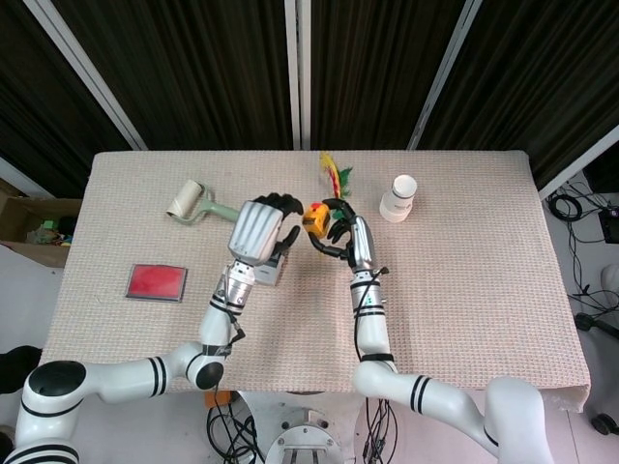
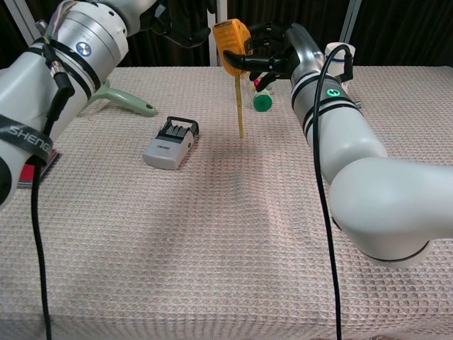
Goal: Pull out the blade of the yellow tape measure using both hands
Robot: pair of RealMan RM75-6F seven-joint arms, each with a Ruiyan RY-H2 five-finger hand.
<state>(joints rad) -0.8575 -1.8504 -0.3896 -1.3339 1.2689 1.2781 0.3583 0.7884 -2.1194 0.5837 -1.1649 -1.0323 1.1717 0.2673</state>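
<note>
Holding the tape measure [image 2: 231, 44] clamped in my right hand [image 1: 337, 230], I am aiming my empty, spread left hand [image 1: 257, 230] toward the tape measure's body.

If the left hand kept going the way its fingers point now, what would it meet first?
Probably the yellow tape measure held up by the right hand: the left hand has its fingers aimed toward it. Relative height is unclear, so it might pass beside it.

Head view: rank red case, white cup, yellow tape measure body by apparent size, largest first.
1. red case, clearly largest.
2. white cup.
3. yellow tape measure, but it is lifted nearer the camera and partly covered by the right hand, so 2 versus 3 is unsure.
</note>
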